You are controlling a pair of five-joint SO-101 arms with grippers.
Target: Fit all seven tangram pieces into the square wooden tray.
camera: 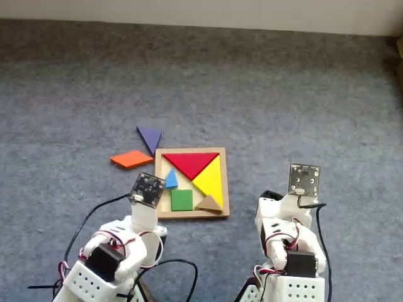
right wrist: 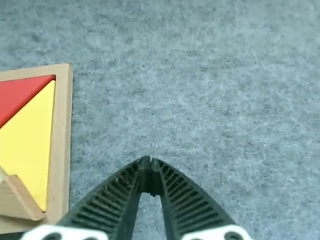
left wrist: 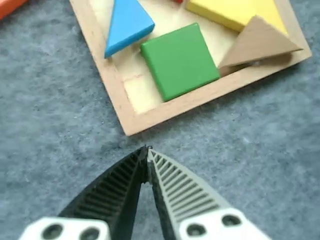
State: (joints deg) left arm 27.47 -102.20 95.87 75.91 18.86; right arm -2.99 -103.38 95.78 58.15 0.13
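Left end effector (left wrist: pixel 146 152) and right end effector (right wrist: pixel 150 162) — both closed, empty. Orange parallelogram (camera: pixel 131 159) runs left-to-right; purple triangle (camera: pixel 151 138) points toward the tray (camera: pixel 195 214).

The left arm's camera (camera: pixel 147 189) hides part of the tray's (camera: pixel 224 182) left rim. The left wrist view's edge crops the orange piece (left wrist: pixel 7 5).

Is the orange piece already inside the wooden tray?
No, the orange parallelogram piece lies on the grey carpet outside the square wooden tray.
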